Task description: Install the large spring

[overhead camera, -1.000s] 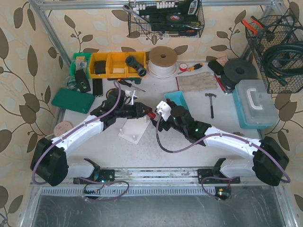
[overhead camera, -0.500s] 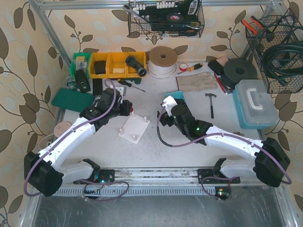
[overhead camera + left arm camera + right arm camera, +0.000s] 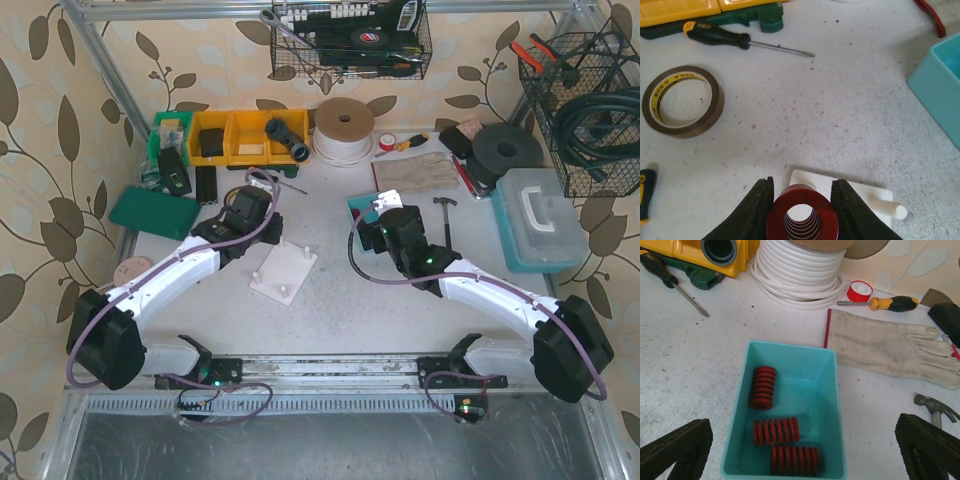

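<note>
Since the earlier frames I am seeing the left arm swing back to the left, while the right arm is pulling away toward the bin.

The left gripper (image 3: 802, 200) is clamping the large spring (image 3: 801, 222) by its sides, one finger against each flank. The wrist camera is looking straight down the bore. I therefore judge the long axis to be running along the gripper's approach line, forward and down at the white base plate (image 3: 860, 192). The far end is hanging well above the plate's back corner. One peg (image 3: 890, 209) is standing off to the right, apart from the spring.

The step in hand is seating, and I am proceeding as follows:
- shifting until the bore is centring on the target peg; which peg takes this size, I cannot tell
- tipping the wrist until the coil axis is matching the peg axis
- lowering slowly, releasing only once seated

The right gripper (image 3: 805, 445) is hovering spread wide and empty over the teal bin (image 3: 837, 390), where three spare springs (image 3: 776, 431) are lying flat
</note>
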Robot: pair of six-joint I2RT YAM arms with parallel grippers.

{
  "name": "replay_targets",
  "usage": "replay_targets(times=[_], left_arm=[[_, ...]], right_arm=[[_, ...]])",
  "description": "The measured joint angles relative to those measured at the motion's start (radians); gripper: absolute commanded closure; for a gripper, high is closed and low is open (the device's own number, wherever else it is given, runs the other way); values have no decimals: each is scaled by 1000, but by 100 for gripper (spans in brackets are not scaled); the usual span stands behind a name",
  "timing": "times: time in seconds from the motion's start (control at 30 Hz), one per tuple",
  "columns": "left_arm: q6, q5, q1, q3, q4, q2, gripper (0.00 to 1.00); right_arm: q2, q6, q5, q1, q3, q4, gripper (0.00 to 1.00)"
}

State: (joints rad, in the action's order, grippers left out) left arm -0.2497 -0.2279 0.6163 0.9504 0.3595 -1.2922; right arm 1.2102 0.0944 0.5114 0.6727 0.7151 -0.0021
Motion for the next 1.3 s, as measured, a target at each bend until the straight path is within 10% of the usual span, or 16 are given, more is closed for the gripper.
replay_targets(times=[1.13, 1.3], left_arm=[[16, 19, 7, -53, -152, -224, 100], [16, 18, 7, -56, -176, -255, 83]], right_arm=[[-7, 17, -23, -6, -2, -34, 1], [-7, 18, -34, -16, -4, -33, 1]])
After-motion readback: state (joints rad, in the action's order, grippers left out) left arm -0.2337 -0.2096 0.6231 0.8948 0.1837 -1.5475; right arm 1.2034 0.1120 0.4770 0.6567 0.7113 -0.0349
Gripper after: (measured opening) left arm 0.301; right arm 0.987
